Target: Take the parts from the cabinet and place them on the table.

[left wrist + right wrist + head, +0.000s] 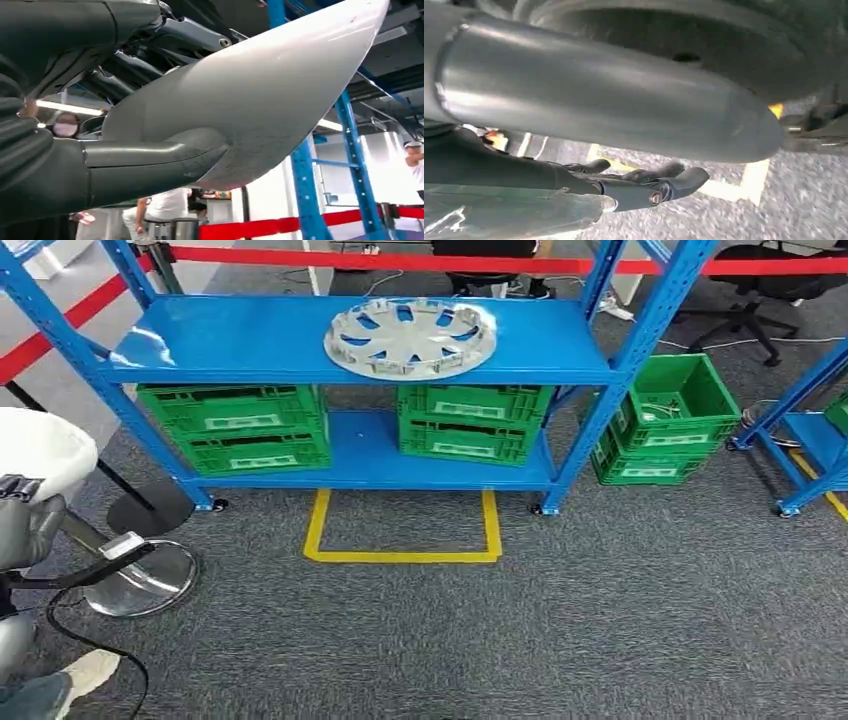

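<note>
hubcap [410, 337] on top shelf [250, 340] | crates [240, 427] on lower shelf, left and right | more crates [670, 420] right of rack

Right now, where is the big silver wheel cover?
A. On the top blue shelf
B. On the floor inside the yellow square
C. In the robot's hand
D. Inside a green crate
A. The silver wheel cover lies flat on the top blue shelf, above the green crates stacked on the lower shelf.
</note>
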### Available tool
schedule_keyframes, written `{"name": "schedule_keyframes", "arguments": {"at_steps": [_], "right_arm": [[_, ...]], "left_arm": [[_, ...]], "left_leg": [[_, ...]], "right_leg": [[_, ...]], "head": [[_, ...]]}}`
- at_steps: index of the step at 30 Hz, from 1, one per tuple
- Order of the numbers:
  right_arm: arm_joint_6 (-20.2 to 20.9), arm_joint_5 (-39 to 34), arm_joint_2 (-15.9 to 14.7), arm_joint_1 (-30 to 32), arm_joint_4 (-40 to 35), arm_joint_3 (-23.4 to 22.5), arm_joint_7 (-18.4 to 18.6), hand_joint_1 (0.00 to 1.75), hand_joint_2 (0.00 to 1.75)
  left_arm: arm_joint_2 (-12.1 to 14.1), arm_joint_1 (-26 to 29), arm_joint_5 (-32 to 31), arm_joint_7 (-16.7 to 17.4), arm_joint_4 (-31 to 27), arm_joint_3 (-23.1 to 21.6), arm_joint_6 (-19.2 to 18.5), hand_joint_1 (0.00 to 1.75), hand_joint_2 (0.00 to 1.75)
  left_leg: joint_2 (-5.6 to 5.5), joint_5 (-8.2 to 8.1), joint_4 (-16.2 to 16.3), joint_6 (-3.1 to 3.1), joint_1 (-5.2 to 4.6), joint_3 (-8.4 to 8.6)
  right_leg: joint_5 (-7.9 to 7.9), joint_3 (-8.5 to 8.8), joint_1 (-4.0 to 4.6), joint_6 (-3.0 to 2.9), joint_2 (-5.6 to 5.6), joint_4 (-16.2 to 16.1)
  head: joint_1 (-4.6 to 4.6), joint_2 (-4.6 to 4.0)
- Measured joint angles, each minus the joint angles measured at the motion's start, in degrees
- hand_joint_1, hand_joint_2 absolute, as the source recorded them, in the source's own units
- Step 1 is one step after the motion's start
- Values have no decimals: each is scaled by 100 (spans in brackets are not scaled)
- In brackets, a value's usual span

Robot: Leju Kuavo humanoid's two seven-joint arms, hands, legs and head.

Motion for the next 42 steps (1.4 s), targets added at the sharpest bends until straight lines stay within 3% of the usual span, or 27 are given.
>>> {"name": "schedule_keyframes", "arguments": {"at_steps": [1, 3, 5, 7, 9, 11, 12, 13, 15, 16, 17, 18, 20, 22, 23, 26, 27, 28, 30, 31, 32, 33, 36, 37, 40, 41, 42], "right_arm": [[-2, -2, 0, -11, -7, 11, 0, 0, 0], [-2, -7, 0, -15, -11, 20, 0, 0, 0], [-4, -7, 0, -20, -11, 24, 0, 0, 0], [-7, -7, 0, -47, -13, 24, -2, 0, 0], [-24, -13, 0, -62, -15, 24, 0, 0, 0], [-24, -20, 2, -54, -22, 24, 13, 0, 0], [-33, -24, 0, -62, -22, 24, 13, 0, 0], [-35, -26, 0, -65, -22, 24, 13, 0, 0], [-35, -37, 0, -64, -22, 24, 13, 0, 0], [-35, -44, 0, -63, -22, 24, 13, 0, 0], [-37, -46, 0, -61, -22, 24, 13, 0, 0], [-61, -46, 0, -61, -22, 24, 13, 0, 0], [-81, -46, 0, -65, -22, 24, 13, 0, 0], [-87, -48, 0, -70, -22, 24, 13, 0, 0], [-87, -48, 0, -77, -22, 24, 13, 0, 0], [-85, -63, -2, -40, -22, 24, 15, 0, 0], [-85, -68, -2, -30, -22, 24, 15, 0, 0], [-85, -68, -2, -14, -22, 26, 20, 0, 0], [-85, -68, 0, -13, -22, 26, 22, 0, 0], [-83, -68, 0, -17, -22, 26, 20, 0, 0], [-83, -68, 0, -19, -22, 26, 20, 0, 0], [-83, -66, 0, -19, -22, 26, 20, 0, 0], [-85, -66, 0, -30, -22, 26, 20, 0, 0], [-85, -66, -2, -52, -22, 26, 20, 0, 0], [-85, -66, -2, -59, -22, 26, 17, 0, 0], [-85, -66, -2, -55, -22, 26, 19, 0, 0], [-85, -68, -2, -60, -22, 26, 22, 0, 0]], "left_arm": [[0, 0, -2, 0, 9, 2, 0, 175, 175], [0, 1, -2, 0, 37, 4, 0, 175, 175], [4, 0, -4, 0, 48, 18, 0, 175, 175], [13, -8, -4, 0, 50, 48, 2, 175, 175], [20, -38, -7, -7, 53, 70, 2, 175, 175], [35, -34, -7, -7, 57, 94, 0, 175, 175], [39, -34, -7, -7, 57, 101, -2, 175, 175], [50, -39, -7, -7, 57, 116, -4, 175, 175], [46, -34, -4, -7, 57, 120, -13, 175, 175], [39, -22, -4, -7, 57, 120, -15, 175, 175], [35, -13, -4, -7, 57, 120, -20, 175, 175], [33, -11, -4, -7, 57, 120, -22, 175, 175], [33, -20, 20, -7, 57, 122, -37, 175, 175], [28, -40, 127, -7, 46, 122, -66, 175, 175], [26, -41, 168, -7, 33, 127, -74, 175, 175], [-11, -13, 212, -7, 35, 127, -112, 175, 175], [-17, -25, 214, -9, 35, 127, -120, 175, 175], [-28, -21, 214, -9, 35, 127, -122, 175, 175], [-42, -13, 216, -9, 35, 127, -122, 175, 175], [-52, -13, 216, -9, 35, 127, -122, 175, 175], [-59, -12, 216, -9, 35, 127, -122, 175, 175], [-66, -10, 216, -9, 35, 127, -122, 175, 175], [-68, -6, 216, -11, 35, 131, -122, 175, 175], [-66, -6, 216, -11, 33, 138, -122, 175, 175], [-63, -15, 227, -11, 33, 142, -122, 175, 175], [-61, -9, 227, -18, 33, 142, -122, 175, 175], [-61, 7, 232, -15, 35, 148, -122, 175, 175]], "left_leg": [[0, 66, 3, -2, -9, -90], [-1, 204, 11, -21, -17, -267], [-4, 314, 26, -58, -17, -398], [-3, 403, 46, -118, -39, -462], [2, 526, 22, -181, -16, -475], [-7, 577, 12, -258, 0, -521], [-12, 364, 81, -289, 6, -580], [-13, -65, 404, -320, 9, -686], [-13, -668, 1310, -361, 13, -899], [-13, -790, 1709, -371, 13, -963], [-13, -726, 1885, -375, 14, -942], [-13, -533, 1826, -373, 16, -809], [-13, -155, 1121, -360, 22, -270], [-22, -324, 43, -339, 18, 469], [-35, -381, -98, -258, 2, 519], [-23, -223, -78, -134, -20, 326], [-3, -163, -81, -90, -3, 272], [-5, -110, -80, -37, 1, 219], [3, 1, -73, -9, -6, 95], [4, 61, -71, -7, -14, 21], [4, 119, -69, -8, -20, -58], [3, 172, -59, -11, -24, -132], [-11, 296, -44, -46, -33, -275], [-10, 338, -42, -88, -49, -320], [-2, 488, -55, -169, -14, -359], [-9, 534, -63, -210, -25, -368], [-15, 398, -24, -250, -11, -425]], "right_leg": [[-50, -25, 0, -1, 0, 310], [327, 273, 6, -25, 1, 231], [601, 962, 6, -64, 0, -620], [292, 1616, 27, -96, 7, -1572], [330, 1465, 53, -119, 23, -1535], [447, 1374, 17, -225, 3, -1546], [509, 1380, 18, -262, -6, -1543], [595, 1273, 18, -308, -11, -1543], [736, 1101, 21, -318, -13, -1537], [804, 1008, 21, -317, -13, -1533], [877, 917, 21, -316, -13, -1530], [948, 826, 21, -312, -12, -1527], [1074, 674, 18, -278, -8, -1523], [1160, 574, 53, -212, -2, -1500], [1253, 538, 52, -189, -1, -1506], [1439, 466, 39, -97, 13, -1576], [1259, 371, 20, -66, 8, -1507], [932, 286, 23, -38, 9, -1256], [302, 48, 12, 4, 9, -291], [120, -55, 12, 8, 8, 157], [99, -49, 12, 8, 8, 355], [223, 107, 13, -5, 9, 270], [675, 1113, 35, -102, 15, -1085], [483, 1401, 61, -132, 15, -1518], [547, 1367, 89, -143, 33, -1589], [607, 1314, 80, -184, 26, -1602], [687, 1283, 37, -239, 0, -1633]], "head": [[4, 0], [4, 0], [4, 0], [-4, 0], [4, 0], [0, 0], [-18, 0], [-37, 0], [-37, 0], [-35, 0], [-37, 0], [-37, 0], [-37, 0], [-37, 0], [-24, 0], [-22, 0], [-29, 0], [24, 0], [26, 0], [31, 0], [24, 0], [33, 0], [28, 0], [26, 0], [28, 0], [26, 0], [31, 0]]}}
